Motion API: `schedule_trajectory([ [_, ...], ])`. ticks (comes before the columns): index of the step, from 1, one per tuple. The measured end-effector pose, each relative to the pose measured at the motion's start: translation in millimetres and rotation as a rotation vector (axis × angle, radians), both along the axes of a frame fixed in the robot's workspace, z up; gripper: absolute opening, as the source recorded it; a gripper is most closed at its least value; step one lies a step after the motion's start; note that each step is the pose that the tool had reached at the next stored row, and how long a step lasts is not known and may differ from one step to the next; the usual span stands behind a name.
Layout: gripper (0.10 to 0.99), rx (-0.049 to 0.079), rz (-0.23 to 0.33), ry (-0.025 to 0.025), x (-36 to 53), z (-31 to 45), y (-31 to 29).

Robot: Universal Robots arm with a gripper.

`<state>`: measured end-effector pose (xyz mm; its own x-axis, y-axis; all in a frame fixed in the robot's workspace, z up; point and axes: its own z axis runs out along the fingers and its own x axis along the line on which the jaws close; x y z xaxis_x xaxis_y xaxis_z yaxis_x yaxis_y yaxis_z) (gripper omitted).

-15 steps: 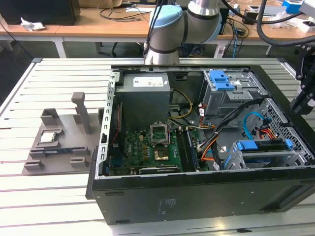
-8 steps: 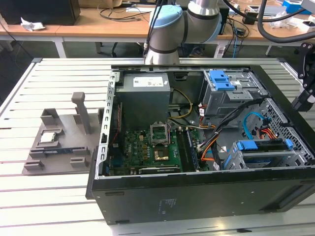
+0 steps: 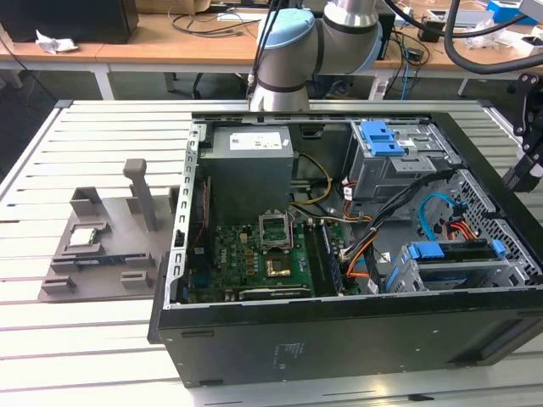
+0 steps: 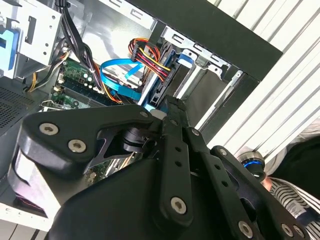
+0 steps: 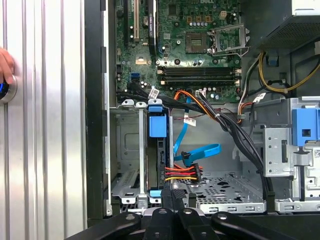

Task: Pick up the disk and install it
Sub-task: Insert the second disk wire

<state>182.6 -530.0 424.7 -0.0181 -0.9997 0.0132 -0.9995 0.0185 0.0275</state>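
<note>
Blue plastic frames the disk, which sits on edge in the drive cage at the lower corner of the open computer case; in the exterior view the disk lies toward that view's right, its blue caddy bracket showing along the top of the silver cage. Red, yellow and orange wires and a flat blue data cable run to its end in the first wrist view. The claw hangs just above the disk's near end, its two black fingertips drawn nearly together with nothing visibly between them; whether they touch the bracket I cannot tell. In the second wrist view the claw's black linkage points down at the same blue-framed slot. The case lies on its side on a slatted aluminium surface. A grey fixture stands right beside the case, toward the exterior view's left. A hand rests on a round metal device beside the case.
</note>
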Motion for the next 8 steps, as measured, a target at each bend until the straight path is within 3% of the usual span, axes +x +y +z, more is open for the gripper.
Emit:
schedule_trajectory([
  [8, 0.106, 0.000, 0.000, 0.0000, 0.0, 0.3, 0.0],
])
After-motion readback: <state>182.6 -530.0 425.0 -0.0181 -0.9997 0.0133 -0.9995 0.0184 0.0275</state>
